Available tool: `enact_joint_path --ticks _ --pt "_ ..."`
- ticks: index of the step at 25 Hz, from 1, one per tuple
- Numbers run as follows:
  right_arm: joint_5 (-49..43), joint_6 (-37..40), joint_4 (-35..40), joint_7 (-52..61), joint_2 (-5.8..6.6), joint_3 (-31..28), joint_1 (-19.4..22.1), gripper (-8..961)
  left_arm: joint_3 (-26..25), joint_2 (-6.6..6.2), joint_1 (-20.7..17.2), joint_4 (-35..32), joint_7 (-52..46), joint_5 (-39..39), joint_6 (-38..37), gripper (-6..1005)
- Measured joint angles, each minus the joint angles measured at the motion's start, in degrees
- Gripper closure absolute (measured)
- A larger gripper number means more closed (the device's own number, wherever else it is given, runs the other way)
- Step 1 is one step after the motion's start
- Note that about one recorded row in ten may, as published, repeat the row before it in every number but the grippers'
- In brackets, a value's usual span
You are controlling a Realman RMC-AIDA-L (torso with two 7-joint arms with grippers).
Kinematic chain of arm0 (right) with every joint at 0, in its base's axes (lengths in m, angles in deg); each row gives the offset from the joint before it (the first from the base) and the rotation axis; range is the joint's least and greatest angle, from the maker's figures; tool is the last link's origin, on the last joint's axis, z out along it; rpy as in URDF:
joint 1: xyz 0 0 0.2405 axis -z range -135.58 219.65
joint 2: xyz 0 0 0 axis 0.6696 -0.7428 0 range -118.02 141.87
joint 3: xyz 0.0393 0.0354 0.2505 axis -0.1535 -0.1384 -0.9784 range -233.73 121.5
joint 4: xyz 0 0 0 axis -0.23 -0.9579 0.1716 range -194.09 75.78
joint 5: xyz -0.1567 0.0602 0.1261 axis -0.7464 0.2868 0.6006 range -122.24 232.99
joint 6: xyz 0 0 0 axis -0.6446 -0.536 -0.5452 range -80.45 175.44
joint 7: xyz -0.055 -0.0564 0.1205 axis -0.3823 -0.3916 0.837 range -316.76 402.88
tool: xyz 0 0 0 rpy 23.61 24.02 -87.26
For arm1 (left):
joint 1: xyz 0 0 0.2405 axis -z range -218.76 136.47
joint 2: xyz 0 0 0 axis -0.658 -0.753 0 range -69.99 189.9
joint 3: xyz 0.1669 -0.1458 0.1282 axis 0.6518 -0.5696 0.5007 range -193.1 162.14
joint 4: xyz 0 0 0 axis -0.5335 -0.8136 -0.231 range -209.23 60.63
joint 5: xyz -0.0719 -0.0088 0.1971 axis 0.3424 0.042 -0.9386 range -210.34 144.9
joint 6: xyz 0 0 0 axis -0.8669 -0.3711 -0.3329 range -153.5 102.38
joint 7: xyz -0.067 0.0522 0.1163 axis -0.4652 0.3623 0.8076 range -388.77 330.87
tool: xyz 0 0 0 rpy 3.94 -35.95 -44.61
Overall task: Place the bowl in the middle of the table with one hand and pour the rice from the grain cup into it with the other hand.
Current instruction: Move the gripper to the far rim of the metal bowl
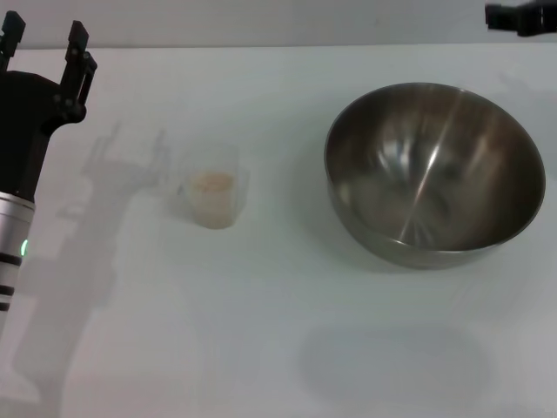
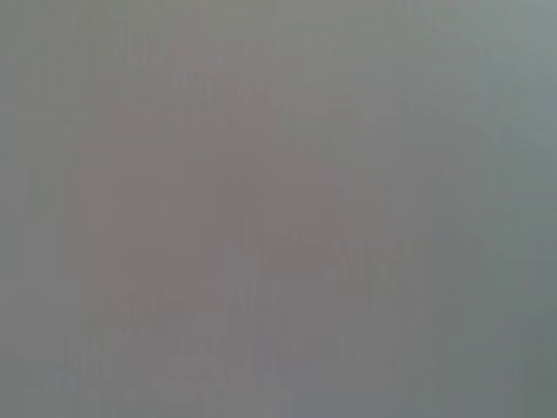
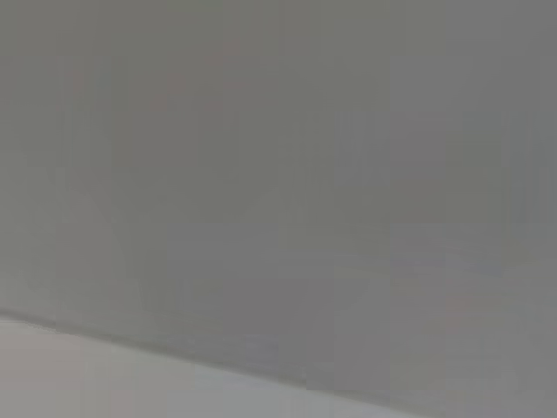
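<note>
The steel bowl (image 1: 435,174) stands on the white table (image 1: 261,331) at the right and holds nothing. The clear grain cup (image 1: 211,193) stands left of centre with pale rice (image 1: 211,183) inside. My left gripper (image 1: 43,39) is open and empty at the far left, well left of the cup and behind it. Only a dark part of my right gripper (image 1: 522,16) shows at the top right corner, behind the bowl. Both wrist views show only plain grey surface.
The table's far edge (image 1: 261,46) runs along the top of the head view. White tabletop lies between cup and bowl and across the front.
</note>
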Motion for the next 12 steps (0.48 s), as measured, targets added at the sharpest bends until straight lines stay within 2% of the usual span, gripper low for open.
enact_joint_path --ticks 1,2,3,4,8,12 --pt "-0.02 -4.0 1.07 0.0 0.04 -1.65 -1.02 192 -0.1 -0.01 0.05 0.0 0.03 -0.02 -0.07 329" --pt "-0.06 -12.41 1.96 0.0 0.12 -5.53 -3.74 192 -0.38 -0.05 0.08 0.0 0.03 -0.01 -0.18 329" --pt "-0.06 -12.41 1.96 0.0 0.12 -5.53 -3.74 192 -0.53 -0.04 0.1 0.0 0.02 0.0 -0.22 329" --pt "-0.09 -16.14 1.79 -0.01 0.32 -7.19 -5.11 192 -0.79 0.0 0.12 0.07 0.0 0.01 -0.39 329" --pt "-0.58 -27.73 -1.59 -0.03 2.16 -11.23 -10.03 192 -0.94 0.01 0.53 0.09 -0.01 0.0 -0.52 329" --pt "-1.15 -31.83 -6.22 -0.23 3.35 -12.65 -12.82 192 -0.96 0.0 1.22 -0.01 0.01 0.0 -0.54 329"
